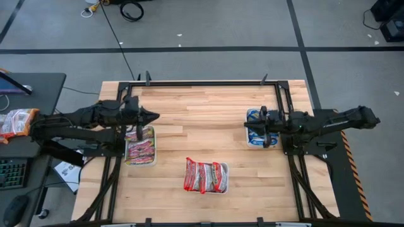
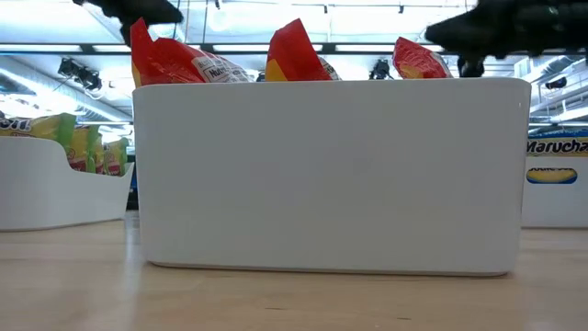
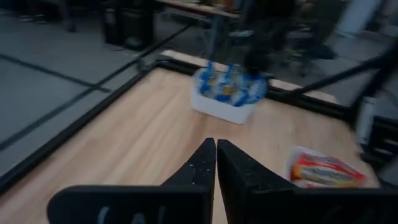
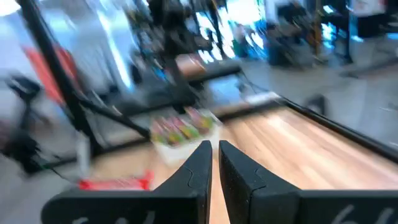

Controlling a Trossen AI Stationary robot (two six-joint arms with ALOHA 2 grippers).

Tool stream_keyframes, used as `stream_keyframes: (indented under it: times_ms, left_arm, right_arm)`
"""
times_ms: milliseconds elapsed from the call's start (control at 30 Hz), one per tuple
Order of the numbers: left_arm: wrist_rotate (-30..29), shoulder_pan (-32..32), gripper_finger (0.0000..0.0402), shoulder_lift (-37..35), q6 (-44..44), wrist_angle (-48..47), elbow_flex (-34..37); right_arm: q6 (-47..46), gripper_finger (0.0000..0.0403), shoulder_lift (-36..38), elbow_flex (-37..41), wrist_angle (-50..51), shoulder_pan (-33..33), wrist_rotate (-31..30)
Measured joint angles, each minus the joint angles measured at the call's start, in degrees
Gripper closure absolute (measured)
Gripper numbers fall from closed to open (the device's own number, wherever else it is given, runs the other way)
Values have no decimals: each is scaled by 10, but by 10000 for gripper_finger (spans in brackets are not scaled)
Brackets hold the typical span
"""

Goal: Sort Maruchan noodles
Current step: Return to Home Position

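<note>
Overhead, left hand (image 1: 155, 116) closed and empty, just beside pink and green noodle packs (image 1: 140, 150).

Matte black arms (image 1: 76, 120), wedge-fingered hands (image 3: 216, 144)

Only "Marucha", cut off, reads on what seems a noodle packet (image 2: 557, 158).
</note>
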State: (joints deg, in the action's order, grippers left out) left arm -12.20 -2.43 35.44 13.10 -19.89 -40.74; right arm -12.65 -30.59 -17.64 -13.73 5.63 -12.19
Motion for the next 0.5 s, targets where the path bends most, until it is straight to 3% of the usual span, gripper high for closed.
stream_keyframes:
  times_ms: [167,200,333,500]
  left_arm:
    - [35,16,379,-61,-22,-29,-1]
    - [34,21,379,-76,-32,-28,-1]
    - [32,38,379,-137,-84,-16,3]
    - [31,39,379,-221,-93,93,89]
  right_arm:
    - [-18,368,20,161,-321,10,93]
    - [-8,368,27,172,-342,18,105]
    - [74,368,76,173,-318,35,129]
    - [96,368,128,173,-247,37,79]
